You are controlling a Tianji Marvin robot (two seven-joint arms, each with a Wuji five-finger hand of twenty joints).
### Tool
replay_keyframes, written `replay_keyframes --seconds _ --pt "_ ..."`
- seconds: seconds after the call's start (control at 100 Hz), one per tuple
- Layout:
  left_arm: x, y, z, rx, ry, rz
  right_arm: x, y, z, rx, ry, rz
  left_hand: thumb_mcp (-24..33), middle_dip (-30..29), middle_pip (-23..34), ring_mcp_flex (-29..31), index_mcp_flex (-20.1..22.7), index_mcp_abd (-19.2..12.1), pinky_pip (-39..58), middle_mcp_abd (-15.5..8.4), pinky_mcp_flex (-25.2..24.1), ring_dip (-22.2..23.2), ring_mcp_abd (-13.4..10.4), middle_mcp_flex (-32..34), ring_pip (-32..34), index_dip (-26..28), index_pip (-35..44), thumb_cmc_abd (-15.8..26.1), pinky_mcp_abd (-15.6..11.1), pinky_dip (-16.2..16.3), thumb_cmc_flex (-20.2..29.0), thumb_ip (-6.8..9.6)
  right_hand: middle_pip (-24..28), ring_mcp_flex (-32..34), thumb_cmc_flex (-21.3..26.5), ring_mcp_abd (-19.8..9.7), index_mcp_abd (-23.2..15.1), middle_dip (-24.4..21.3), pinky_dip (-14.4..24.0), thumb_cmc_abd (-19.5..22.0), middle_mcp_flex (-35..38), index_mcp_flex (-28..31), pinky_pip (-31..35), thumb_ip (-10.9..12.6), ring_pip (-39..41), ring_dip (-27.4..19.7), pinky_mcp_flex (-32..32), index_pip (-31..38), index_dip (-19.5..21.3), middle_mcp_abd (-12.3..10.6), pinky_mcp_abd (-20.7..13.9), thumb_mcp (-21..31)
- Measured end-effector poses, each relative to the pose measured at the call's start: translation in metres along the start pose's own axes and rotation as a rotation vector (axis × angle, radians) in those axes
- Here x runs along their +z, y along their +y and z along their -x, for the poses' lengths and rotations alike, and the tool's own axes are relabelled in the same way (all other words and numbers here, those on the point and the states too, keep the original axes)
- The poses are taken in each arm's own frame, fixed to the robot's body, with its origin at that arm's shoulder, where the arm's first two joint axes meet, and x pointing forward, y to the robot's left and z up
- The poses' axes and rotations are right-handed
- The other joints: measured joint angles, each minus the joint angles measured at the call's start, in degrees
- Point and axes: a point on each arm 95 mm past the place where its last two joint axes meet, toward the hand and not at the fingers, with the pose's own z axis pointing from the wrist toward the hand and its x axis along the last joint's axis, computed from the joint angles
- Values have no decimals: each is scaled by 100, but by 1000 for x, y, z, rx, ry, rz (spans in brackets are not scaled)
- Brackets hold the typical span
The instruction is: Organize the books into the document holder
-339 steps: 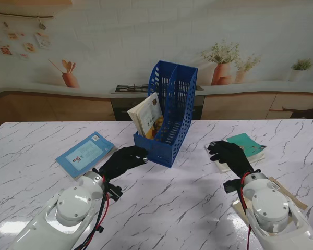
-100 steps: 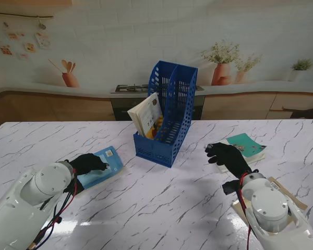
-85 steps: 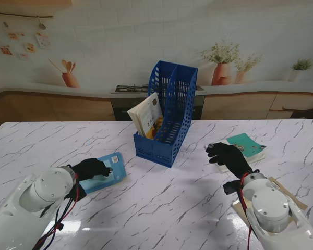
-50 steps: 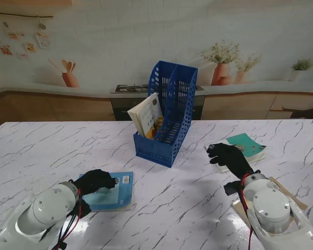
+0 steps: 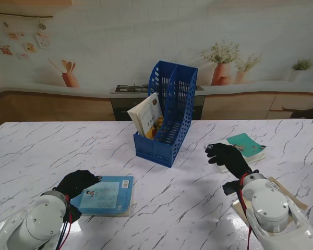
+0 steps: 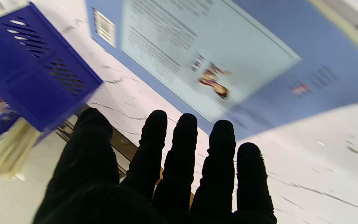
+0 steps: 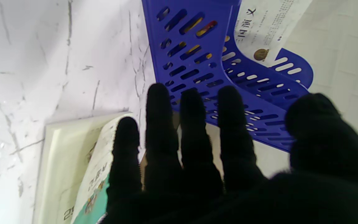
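Currently my left hand (image 5: 75,183) hovers, fingers spread, at the left edge of the light-blue book (image 5: 107,195) near me, left of the document holder (image 5: 167,120). My right hand (image 5: 227,155) hovers spread over the teal book (image 5: 248,146).

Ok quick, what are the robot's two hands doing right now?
Left hand: open, fingers held just above the edge of the blue book, not gripping it.
Right hand: open, fingers stretched over the green book, holding nothing.
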Motion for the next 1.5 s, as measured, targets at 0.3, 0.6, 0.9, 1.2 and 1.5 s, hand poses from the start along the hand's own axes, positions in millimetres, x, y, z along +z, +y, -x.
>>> replay_keyframes --seconds 0.3,0.6,0.9,1.2,1.5 --pt "3 -1 15 -3 -67 8 1 0 -1 0 1 -1 -67 1 -92 -301 -122 0 -638 -65 -307 93 -141 -178 -164 -46 -148 0 -47 -393 120 0 0 0 0 0 0 -1 0 0 0 0 0 0 0 0 0 0 0 0 0 -1" --pt "16 -7 13 -25 -58 51 0 1 -1 -1 4 3 -70 1 -82 -301 -118 1 -200 -53 -25 418 -152 -176 293 -46 18 0 -67 -194 167 0 0 0 0 0 0 -1 0 0 0 0 0 0 0 0 -4 0 0 0 0 0" --pt "37 3 7 4 52 122 -1 3 -1 1 8 7 541 73 209 507 767 -223 177 -318 410 775 -1022 908 1457 -247 955 -237 -23 75 616 0 0 0 0 0 0 -1 0 57 0 0 0 0 0 0 -4 0 0 0 0 -1" --pt "51 27 -17 31 200 186 -1 4 -1 2 10 5 1368 -23 277 968 1127 -276 201 -397 445 875 -1061 1268 1716 -435 984 -448 -428 93 498 0 0 0 92 0 0 -1 0 59 0 0 0 0 0 0 -4 -1 0 0 0 -83" --pt "72 51 -48 11 330 302 -2 6 1 6 7 2 1671 -50 277 1369 1208 -277 597 -408 596 875 -1006 1486 1878 -436 999 -511 -513 313 440 0 0 0 93 0 0 -1 0 59 -1 0 0 0 0 0 -4 -1 0 0 0 -129"
